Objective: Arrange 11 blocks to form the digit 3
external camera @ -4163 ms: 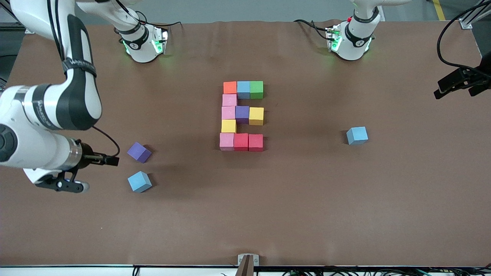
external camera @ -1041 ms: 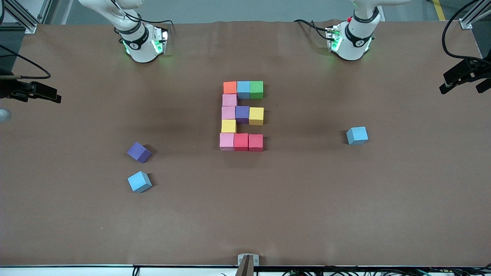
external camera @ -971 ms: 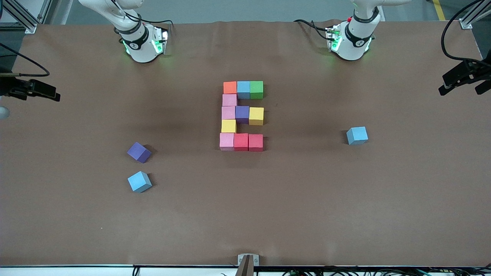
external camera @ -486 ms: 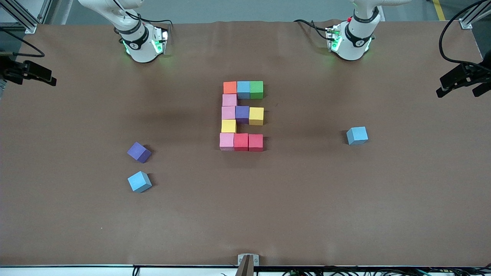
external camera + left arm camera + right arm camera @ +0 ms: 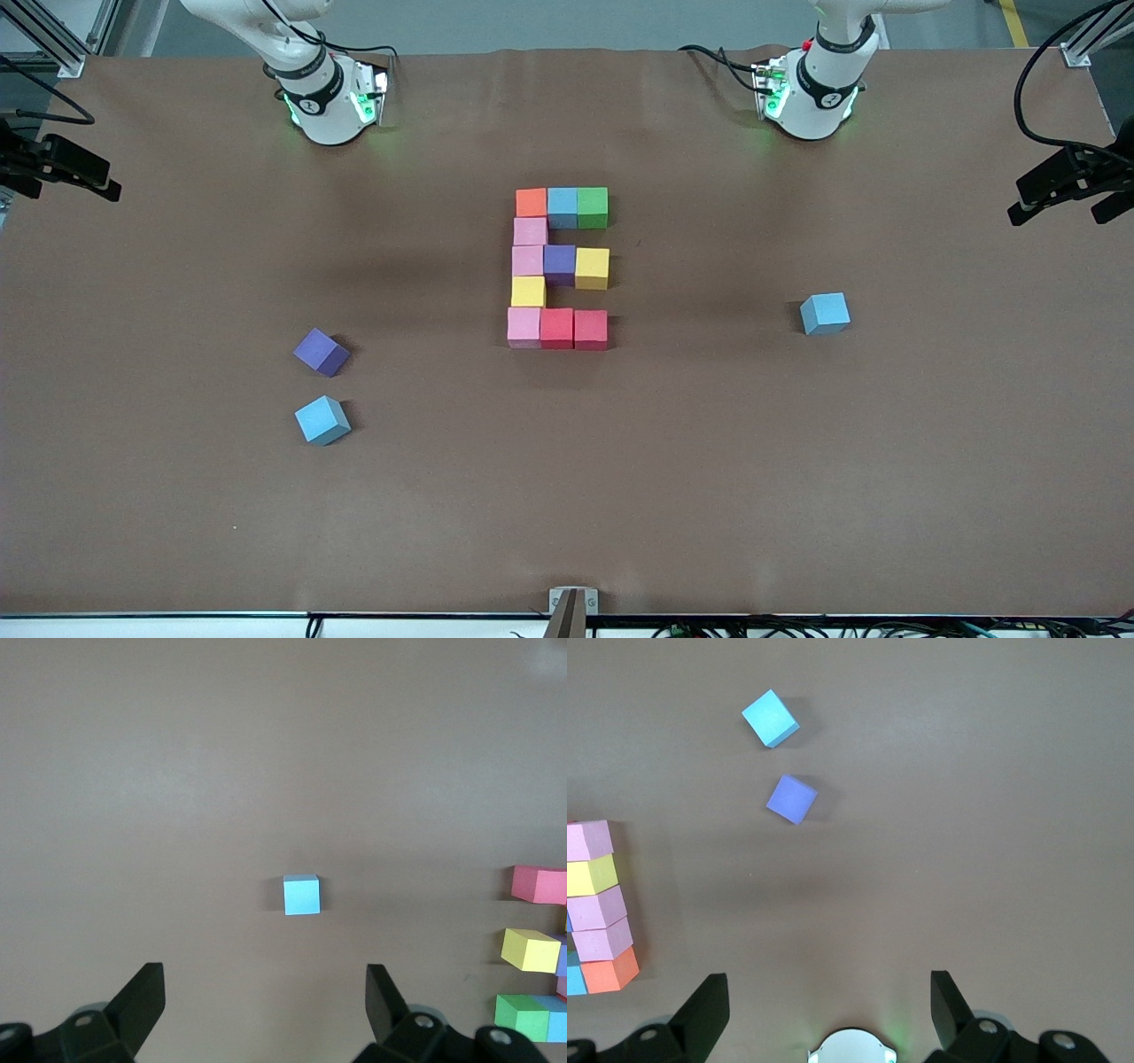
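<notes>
Eleven blocks form a blocky figure [image 5: 558, 266] at the table's middle: an orange, light blue and green bar, a purple and yellow bar, a pink and two-red bar, joined by a pink and yellow spine. My left gripper [image 5: 266, 979] hangs open and empty high over the left arm's end of the table, its black hand [image 5: 1067, 182] at the front view's edge. My right gripper [image 5: 828, 983] is also open and empty, its hand [image 5: 62, 164] over the right arm's end.
Three loose blocks lie apart from the figure: a purple one [image 5: 321, 352] and a light blue one [image 5: 322, 420] toward the right arm's end, another light blue one [image 5: 825, 313] toward the left arm's end. The arm bases [image 5: 330, 97] stand farthest from the front camera.
The right arm has drawn away from the two loose blocks to its end of the table, drifting outward. The left hand has barely shifted. No block has moved.
</notes>
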You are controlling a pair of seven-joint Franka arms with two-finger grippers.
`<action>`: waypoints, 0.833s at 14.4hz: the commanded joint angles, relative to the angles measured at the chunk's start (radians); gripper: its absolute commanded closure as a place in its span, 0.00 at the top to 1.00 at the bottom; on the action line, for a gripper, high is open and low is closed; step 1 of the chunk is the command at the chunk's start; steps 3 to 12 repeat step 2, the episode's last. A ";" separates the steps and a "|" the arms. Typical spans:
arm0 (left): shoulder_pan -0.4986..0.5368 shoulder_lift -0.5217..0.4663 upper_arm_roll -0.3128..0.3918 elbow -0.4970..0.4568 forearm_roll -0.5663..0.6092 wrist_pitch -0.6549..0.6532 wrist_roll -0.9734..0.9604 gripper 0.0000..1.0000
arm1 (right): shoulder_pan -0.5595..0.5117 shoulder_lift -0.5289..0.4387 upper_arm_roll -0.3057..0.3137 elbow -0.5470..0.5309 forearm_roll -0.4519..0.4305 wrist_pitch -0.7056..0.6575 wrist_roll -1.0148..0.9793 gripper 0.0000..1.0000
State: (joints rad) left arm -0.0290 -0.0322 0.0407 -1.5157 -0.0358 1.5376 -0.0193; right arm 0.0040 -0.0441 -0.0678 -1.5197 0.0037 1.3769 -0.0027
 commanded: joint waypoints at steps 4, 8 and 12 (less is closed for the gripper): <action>0.000 -0.005 -0.001 0.003 0.014 0.006 0.016 1.00 | -0.012 -0.026 0.000 -0.034 0.001 0.031 -0.010 1.00; 0.000 -0.005 -0.001 0.003 0.014 0.006 0.016 1.00 | -0.012 -0.026 0.000 -0.034 0.001 0.031 -0.010 1.00; 0.000 -0.005 -0.001 0.003 0.014 0.006 0.016 1.00 | -0.012 -0.026 0.000 -0.034 0.001 0.031 -0.010 1.00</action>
